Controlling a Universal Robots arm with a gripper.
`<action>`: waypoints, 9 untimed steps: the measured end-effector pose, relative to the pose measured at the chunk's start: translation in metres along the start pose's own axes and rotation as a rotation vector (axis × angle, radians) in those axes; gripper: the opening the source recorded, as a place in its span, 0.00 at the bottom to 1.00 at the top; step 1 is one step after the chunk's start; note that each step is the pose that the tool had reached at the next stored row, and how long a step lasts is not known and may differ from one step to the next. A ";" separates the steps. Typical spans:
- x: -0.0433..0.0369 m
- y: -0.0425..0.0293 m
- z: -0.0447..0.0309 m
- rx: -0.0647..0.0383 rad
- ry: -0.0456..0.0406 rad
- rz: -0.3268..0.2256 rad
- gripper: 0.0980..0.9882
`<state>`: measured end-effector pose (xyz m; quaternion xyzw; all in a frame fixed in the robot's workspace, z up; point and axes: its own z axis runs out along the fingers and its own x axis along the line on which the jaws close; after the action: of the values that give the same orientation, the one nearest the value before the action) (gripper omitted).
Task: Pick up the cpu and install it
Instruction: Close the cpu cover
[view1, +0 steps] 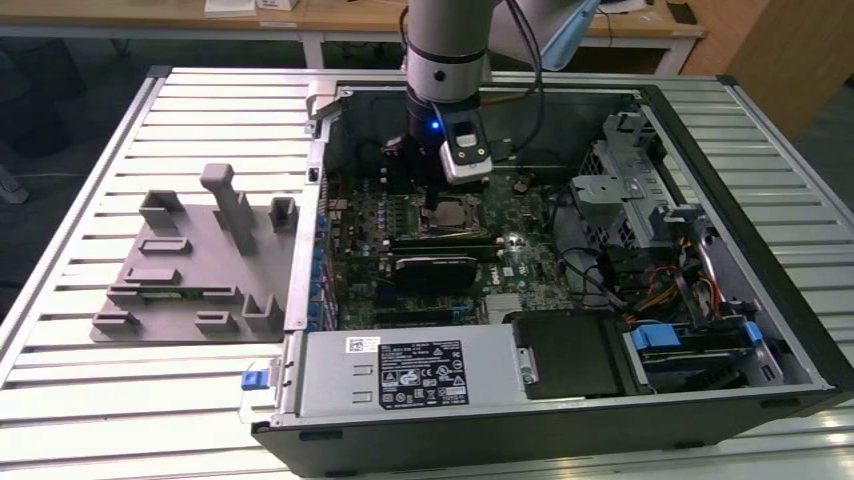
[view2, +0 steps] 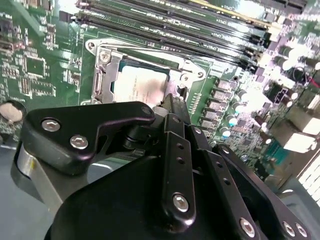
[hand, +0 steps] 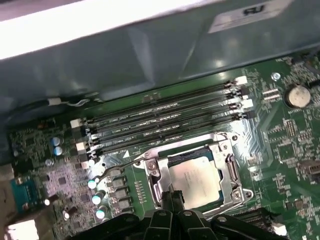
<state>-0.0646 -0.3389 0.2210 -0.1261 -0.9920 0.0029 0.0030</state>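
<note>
The cpu (view1: 450, 212) lies flat in its socket on the green motherboard (view1: 527, 250) inside the open computer case. Its silver-grey top (hand: 195, 177) sits within the metal socket frame (hand: 229, 167), and it appears again in the second wrist view (view2: 142, 85). My gripper (hand: 170, 196) hovers just above one edge of the socket, its black fingers drawn together with nothing between them. In the second wrist view the gripper (view2: 171, 102) tapers to a point over the chip's edge. The exterior view has the gripper (view1: 434, 190) hanging straight down over the socket.
Memory slots (hand: 160, 120) run beside the socket. A black heatsink block (view1: 434, 270) sits nearer the power supply (view1: 400, 375). A drive cage (view1: 627, 190) and cables (view1: 667, 290) crowd the exterior view's right. A grey fixture (view1: 200, 260) with upright blocks stands outside the case on the slatted table.
</note>
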 end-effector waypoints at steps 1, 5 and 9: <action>0.0000 0.0000 0.0000 0.000 -0.0002 -0.014 0.01; 0.0000 0.0000 0.0003 0.002 -0.0010 -0.071 0.01; 0.0000 0.0000 0.0007 0.003 -0.0015 -0.136 0.01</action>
<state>-0.0646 -0.3389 0.2203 -0.0585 -0.9983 0.0042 0.0026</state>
